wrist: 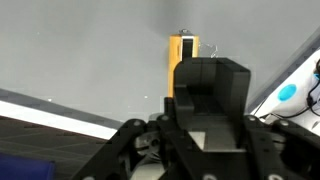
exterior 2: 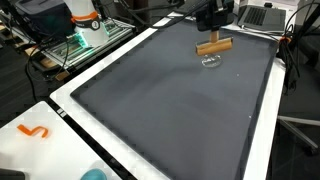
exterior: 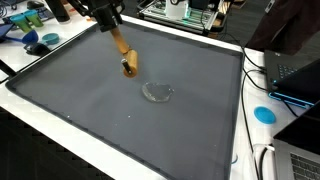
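Pincer [exterior: 110,30] is seen closed on the upper end of a wooden tool [exterior: 121,52]; finger pads themselves are hidden by the pincer body in the wrist view [wrist: 195,68], so the grip is read from both exterior views

- Wooden tool is held over the far part of the grey mat [exterior: 90,105], tilted, with its dark lower end pointed down and to the right in an exterior view
- In an exterior view the same tool [exterior 2: 214,45] is shown held nearly level just under the pincer [exterior 2: 213,32], over the far right part of the mat [exterior 2: 170,110]
- In the wrist view the tool [wrist: 182,48] is seen sticking out beyond the black pincer block, against the mat
- Contact between the tool's lower end and the mat is not made
- A clear dish [exterior: 157,92] is lying flat on the mat, just on the near side of the tool's lower end, not touched by it; it is also picked up faintly in an exterior view [exterior 2: 210,62]
- Mat is laid on a white desk [exterior 2: 45,115], whose rim is left showing around it
- A blue disc [exterior: 264,114] is placed on the desk off the right edge of the mat, well apart from the tool; also caught in the wrist view [wrist: 288,92]
- An orange squiggle [exterior 2: 35,131] is seen on the near left corner of the desk
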Controlling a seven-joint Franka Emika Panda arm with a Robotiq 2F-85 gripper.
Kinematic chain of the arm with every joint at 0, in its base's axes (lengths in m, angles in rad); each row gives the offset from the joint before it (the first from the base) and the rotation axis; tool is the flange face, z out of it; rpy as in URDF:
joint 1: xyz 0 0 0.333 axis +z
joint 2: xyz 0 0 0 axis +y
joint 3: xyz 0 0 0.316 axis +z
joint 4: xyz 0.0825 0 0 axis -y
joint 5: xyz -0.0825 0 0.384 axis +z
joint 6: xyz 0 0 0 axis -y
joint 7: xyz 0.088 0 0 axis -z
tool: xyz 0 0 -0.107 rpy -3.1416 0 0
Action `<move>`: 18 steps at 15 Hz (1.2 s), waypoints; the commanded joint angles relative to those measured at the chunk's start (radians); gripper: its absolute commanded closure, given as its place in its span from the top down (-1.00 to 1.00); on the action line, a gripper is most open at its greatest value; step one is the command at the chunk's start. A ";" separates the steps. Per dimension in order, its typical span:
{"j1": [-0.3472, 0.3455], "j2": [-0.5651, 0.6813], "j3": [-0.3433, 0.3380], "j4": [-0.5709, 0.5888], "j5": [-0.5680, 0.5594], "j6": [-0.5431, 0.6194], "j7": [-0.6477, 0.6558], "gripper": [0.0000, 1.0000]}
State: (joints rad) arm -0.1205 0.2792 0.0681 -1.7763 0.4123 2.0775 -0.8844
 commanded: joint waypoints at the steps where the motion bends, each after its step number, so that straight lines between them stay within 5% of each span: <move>1: 0.017 -0.040 0.003 -0.034 -0.022 0.015 -0.019 -0.54; 18: 0.143 -0.056 0.050 0.023 -0.214 -0.012 0.006 -0.54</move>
State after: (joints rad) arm 0.0046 0.2332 0.1082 -1.7645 0.2398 2.0777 -0.8897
